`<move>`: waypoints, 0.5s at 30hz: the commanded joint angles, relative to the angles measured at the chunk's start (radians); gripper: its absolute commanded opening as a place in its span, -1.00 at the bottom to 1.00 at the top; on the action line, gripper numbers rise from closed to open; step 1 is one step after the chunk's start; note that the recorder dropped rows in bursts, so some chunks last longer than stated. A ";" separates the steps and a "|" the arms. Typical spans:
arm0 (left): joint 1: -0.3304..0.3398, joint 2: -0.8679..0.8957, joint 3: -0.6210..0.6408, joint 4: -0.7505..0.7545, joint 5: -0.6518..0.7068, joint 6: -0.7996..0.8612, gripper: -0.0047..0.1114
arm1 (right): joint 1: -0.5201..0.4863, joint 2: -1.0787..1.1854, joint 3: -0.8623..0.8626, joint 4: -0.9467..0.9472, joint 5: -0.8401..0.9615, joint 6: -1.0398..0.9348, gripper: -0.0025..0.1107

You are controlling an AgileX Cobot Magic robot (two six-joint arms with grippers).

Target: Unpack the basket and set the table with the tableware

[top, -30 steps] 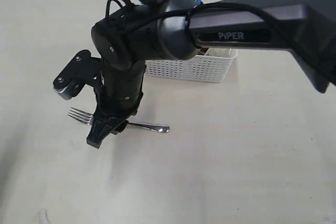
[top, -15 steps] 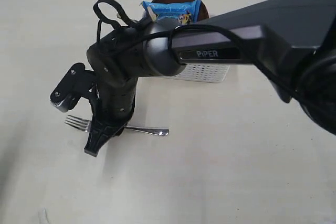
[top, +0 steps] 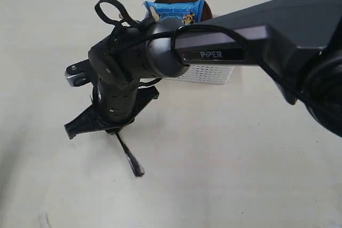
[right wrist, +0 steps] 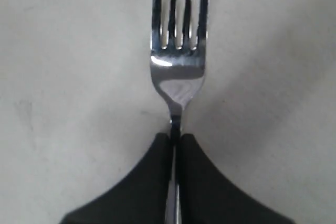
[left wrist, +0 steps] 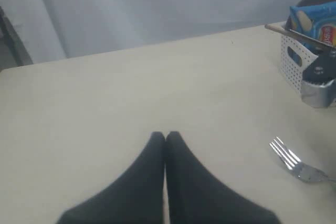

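Right pincer was clamped on the fork at its thin neck, tines ahead of the tips, handle running back between the jaws. Probably gripped there to square it up on the table. Basket sat apart, beyond the wrist. Left pincer was closed and empty.

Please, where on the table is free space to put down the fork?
The table is bare on the right of the exterior view, below the basket, and on the far left. It is crowded around the right gripper, shut on the fork, and at the basket with the chip bag.
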 commanded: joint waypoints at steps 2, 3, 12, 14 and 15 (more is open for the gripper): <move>-0.002 -0.006 0.003 0.004 0.002 -0.006 -0.92 | -0.007 -0.005 -0.006 -0.056 -0.023 0.334 -0.96; -0.002 -0.006 0.003 0.004 0.002 -0.006 -0.92 | -0.007 -0.003 -0.006 -0.054 -0.027 0.365 -0.96; -0.002 -0.006 0.003 0.004 0.002 -0.006 -0.92 | -0.007 -0.003 -0.006 -0.046 0.008 0.504 -0.96; -0.002 -0.006 0.003 0.004 0.002 -0.006 -0.92 | -0.007 -0.003 -0.006 -0.046 -0.001 0.511 -0.96; -0.002 -0.006 0.003 0.004 0.002 -0.006 -0.92 | -0.007 -0.003 -0.006 -0.046 -0.003 0.513 -0.96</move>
